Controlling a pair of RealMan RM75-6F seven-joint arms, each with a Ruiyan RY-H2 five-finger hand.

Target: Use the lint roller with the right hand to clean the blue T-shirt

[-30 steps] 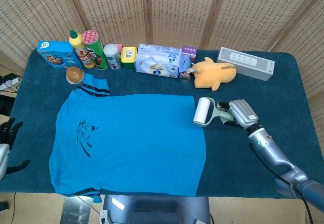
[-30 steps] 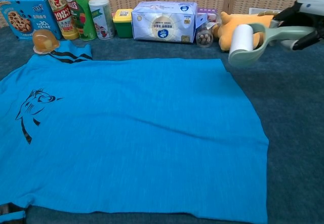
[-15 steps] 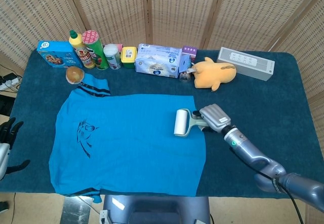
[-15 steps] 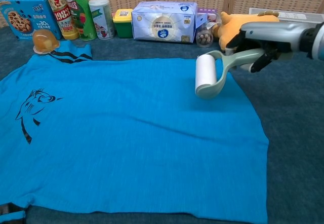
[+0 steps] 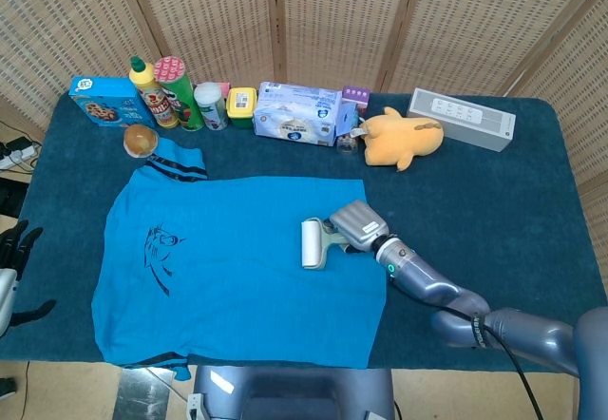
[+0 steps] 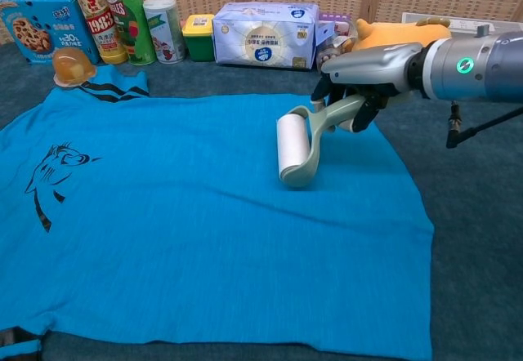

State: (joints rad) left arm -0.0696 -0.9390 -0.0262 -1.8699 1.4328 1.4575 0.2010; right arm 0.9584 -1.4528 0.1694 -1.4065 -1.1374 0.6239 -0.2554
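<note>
The blue T-shirt lies flat across the dark blue table cloth, a cat print on its left side. My right hand grips the pale green handle of the lint roller. The white roll sits over the right part of the shirt, at or just above the fabric. My left hand hangs at the far left edge of the head view, off the table, fingers apart and holding nothing.
Along the back stand a cookie box, bottles and cans, a tissue pack, a yellow plush toy and a long grey power strip box. A small round bun-like object lies by the shirt collar.
My right hand has carried the lint roller leftward and nearer, from beyond the shirt's right edge onto the shirt's right part. The left hand has not moved.
</note>
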